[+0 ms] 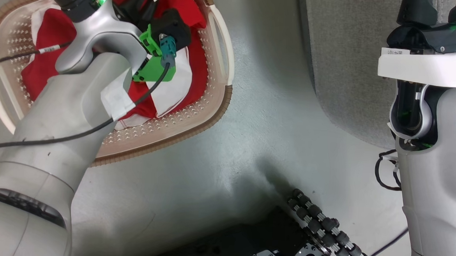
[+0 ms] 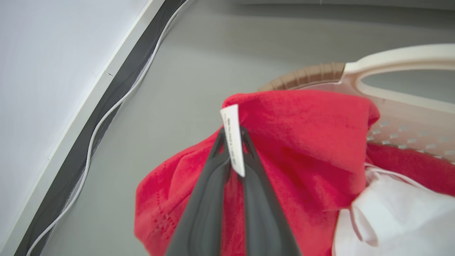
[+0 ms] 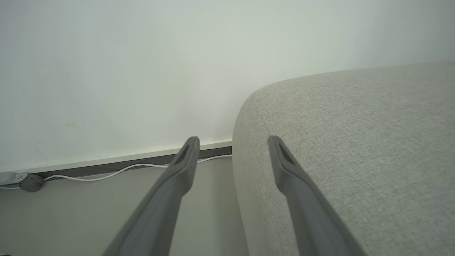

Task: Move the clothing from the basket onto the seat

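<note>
1. In the basket [image 1: 213, 115], at its far end, the left gripper [image 2: 231, 134] has its two fingers pinched together on a raised fold of the red clothing [image 2: 302, 142]. A white label [image 2: 233, 142] is caught between the tips and sticks up past them.
2. The rest of the clothing lies in the basket, red with white panels, partly under the left arm in the head view. The pinched fold stands higher than the brown rim [image 2: 305, 73].
3. The right gripper [image 3: 233, 140] has its fingers spread wide and holds nothing. It hangs near the rounded corner of the grey seat [image 3: 355, 142].
4. The head view shows the basket and the seat well apart, with bare floor [image 1: 271, 126] between them. The left wrist view shows the grip close up, and also a pale wall [image 2: 42, 71] and a white cable [image 2: 117, 103] running along its foot.
5. The label carries lines of small dark print, too small to read. A white sticker [image 1: 396, 52] on the right arm has marks that cannot be read either.
</note>
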`<state>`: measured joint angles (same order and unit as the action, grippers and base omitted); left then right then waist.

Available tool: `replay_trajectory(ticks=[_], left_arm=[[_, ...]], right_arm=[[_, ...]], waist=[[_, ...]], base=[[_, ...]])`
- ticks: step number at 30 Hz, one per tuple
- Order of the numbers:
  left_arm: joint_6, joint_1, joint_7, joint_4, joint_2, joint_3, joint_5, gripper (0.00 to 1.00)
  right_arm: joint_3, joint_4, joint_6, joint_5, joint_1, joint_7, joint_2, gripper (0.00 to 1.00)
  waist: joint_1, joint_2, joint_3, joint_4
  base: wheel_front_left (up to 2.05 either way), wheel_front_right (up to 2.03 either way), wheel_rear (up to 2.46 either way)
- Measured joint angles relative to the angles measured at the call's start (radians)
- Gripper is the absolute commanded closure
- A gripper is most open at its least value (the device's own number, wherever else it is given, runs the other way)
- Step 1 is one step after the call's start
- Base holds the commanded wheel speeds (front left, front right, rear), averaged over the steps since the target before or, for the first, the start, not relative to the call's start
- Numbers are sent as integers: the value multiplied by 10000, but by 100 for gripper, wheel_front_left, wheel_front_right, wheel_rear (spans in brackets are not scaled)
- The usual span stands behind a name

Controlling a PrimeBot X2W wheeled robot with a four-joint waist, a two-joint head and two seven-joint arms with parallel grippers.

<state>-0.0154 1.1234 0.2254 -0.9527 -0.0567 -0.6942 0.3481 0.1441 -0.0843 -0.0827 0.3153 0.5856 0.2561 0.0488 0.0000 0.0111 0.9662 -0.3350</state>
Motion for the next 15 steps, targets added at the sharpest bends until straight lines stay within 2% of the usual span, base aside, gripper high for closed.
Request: replay_trajectory(ticks=[11, 15], left_arm=[[-213, -889, 267, 646, 92, 401, -1057, 100], [-215, -1243, 268, 999, 102, 545, -1576, 100]], right_arm=[[-132, 347, 19, -247, -42, 0, 0, 0], [-207, 585, 123, -399, -151, 0, 2, 0]], waist=[[0, 0, -481, 467], [0, 0, -794, 636]], base=[[0, 0, 0], [0, 0, 0]])
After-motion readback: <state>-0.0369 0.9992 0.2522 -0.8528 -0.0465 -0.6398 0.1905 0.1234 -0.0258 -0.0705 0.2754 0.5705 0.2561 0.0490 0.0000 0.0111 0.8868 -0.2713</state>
